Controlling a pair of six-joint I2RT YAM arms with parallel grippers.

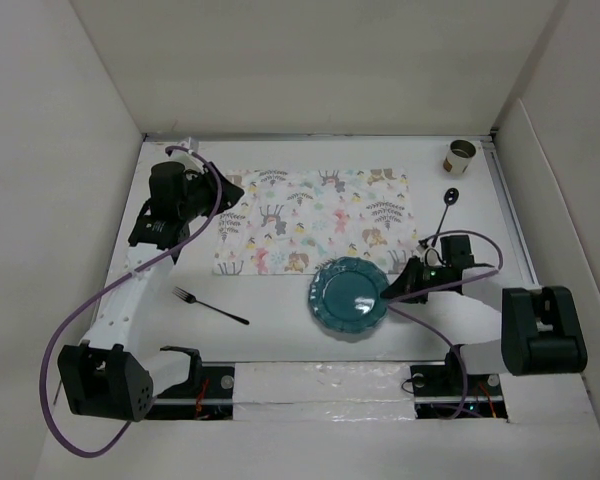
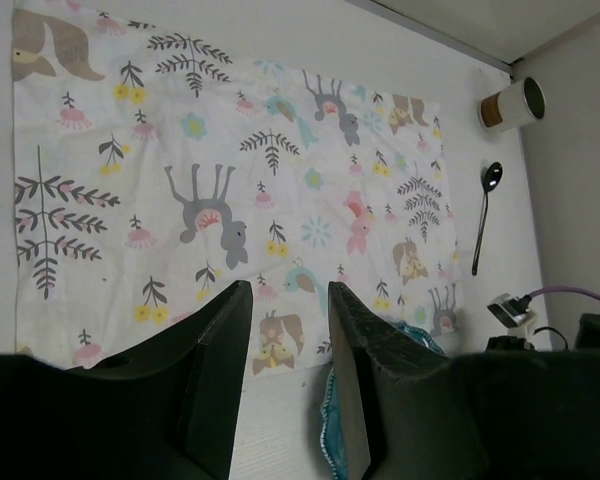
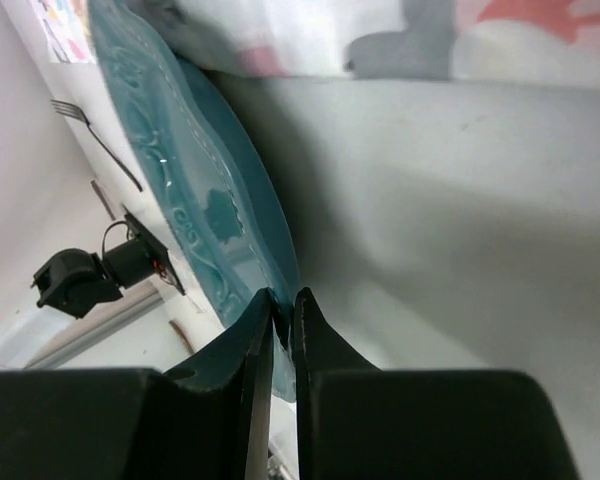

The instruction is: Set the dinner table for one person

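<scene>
A teal scalloped plate point(image 1: 348, 297) sits at the near right corner of the printed placemat point(image 1: 315, 220) on the white dinner table point(image 1: 270, 335), overlapping the mat's edge. My right gripper point(image 1: 395, 290) is shut on the plate's right rim; in the right wrist view point(image 3: 283, 300) the jaws pinch the rim of the plate point(image 3: 180, 180), which is tilted. My left gripper point(image 1: 235, 192) hovers open and empty over the placemat's left end; the left wrist view point(image 2: 285, 290) shows the placemat point(image 2: 230, 180) and a bit of the plate point(image 2: 330, 430).
A black fork point(image 1: 210, 306) lies on the table left of the plate. A black spoon point(image 1: 445, 212) lies right of the placemat. A small brown-and-white cup point(image 1: 461, 156) stands at the far right corner. White walls enclose the table.
</scene>
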